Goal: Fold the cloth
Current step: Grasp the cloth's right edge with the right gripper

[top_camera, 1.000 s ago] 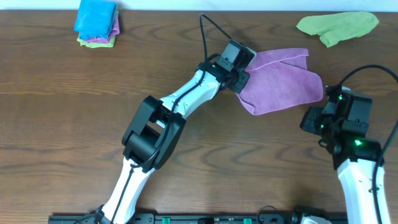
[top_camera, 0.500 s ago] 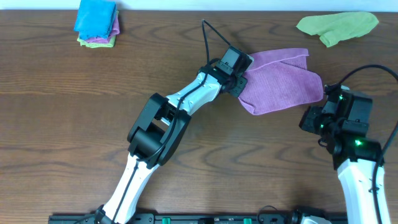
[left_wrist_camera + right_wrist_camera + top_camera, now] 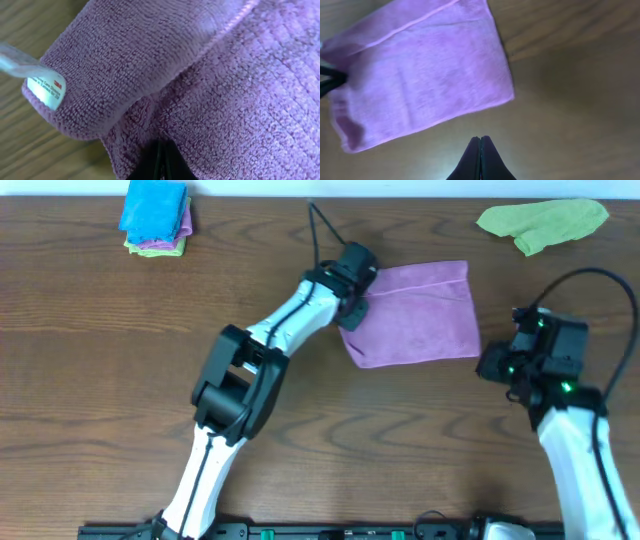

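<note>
Lilac cloth (image 3: 415, 315) lying flat on the brown wood-grain worktop (image 3: 120, 380), upper middle, pinched at its left edge.

Soft, nubbly microfibre, ribbed in fine rows, with a stitched hem and a small white tag (image 3: 46, 90) at one rounded corner. Left claw (image 3: 160, 159) closed tight on a fold of that fabric. Right claw (image 3: 480, 145) closed as well, gripping nothing, over bare wood just off the lower right corner. Roughly four-sided, slightly wider than deep, long side running left to right.
</note>
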{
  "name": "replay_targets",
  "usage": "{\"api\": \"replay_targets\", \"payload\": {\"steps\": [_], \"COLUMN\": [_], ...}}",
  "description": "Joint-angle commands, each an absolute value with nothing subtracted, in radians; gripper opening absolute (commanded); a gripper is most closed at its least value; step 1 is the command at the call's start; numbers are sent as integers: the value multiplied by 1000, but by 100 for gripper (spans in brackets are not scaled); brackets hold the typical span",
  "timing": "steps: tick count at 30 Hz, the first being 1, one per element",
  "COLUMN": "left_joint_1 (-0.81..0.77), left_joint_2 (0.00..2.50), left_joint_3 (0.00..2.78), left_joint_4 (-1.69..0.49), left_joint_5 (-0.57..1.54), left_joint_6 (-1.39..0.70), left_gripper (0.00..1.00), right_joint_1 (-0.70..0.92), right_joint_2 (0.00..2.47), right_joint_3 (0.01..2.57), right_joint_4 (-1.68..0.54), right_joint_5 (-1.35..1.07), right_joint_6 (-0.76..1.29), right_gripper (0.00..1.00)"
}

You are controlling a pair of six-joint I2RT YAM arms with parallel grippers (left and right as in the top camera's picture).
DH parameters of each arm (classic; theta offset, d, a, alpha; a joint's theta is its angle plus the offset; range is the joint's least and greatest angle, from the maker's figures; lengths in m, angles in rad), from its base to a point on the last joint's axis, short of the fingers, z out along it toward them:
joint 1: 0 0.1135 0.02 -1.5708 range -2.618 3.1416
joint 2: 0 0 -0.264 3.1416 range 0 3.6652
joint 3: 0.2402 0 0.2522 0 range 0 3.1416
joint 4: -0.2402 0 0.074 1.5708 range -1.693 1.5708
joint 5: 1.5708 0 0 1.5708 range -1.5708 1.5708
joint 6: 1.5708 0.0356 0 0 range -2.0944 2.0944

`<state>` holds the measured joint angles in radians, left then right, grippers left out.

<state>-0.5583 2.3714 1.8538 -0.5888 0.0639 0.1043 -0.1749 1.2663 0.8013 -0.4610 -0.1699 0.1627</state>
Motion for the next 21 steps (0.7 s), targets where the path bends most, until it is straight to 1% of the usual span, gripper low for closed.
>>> {"api": "replay_targets", "payload": {"steps": [1, 4, 8, 13, 21], "left_joint_1": [-514, -496, -477, -464, -456], "left_joint_2": [2420, 2418, 2418, 2416, 2392], "left_joint_3": [1811, 1811, 1811, 1811, 1811], "left_joint_4": [-641, -659, -701, -730, -736], "left_joint_5": [-8, 8, 26, 27, 79], "left_joint_6": [136, 136, 151, 150, 150], "left_gripper": [6, 6, 6, 6, 6], "right_joint_1": [-182, -171, -105, -39, -16], "right_joint_2": [1375, 1476, 1603, 1732, 1870], "right_joint_3": [818, 818, 830, 924, 1014], "right_joint_4": [-384, -286, -186, -184, -210], "right_joint_5": [-251, -316, -315, -276, -242], "right_joint_6": [155, 172, 179, 179, 171], "right_gripper": [1, 2, 2, 2, 1]}}
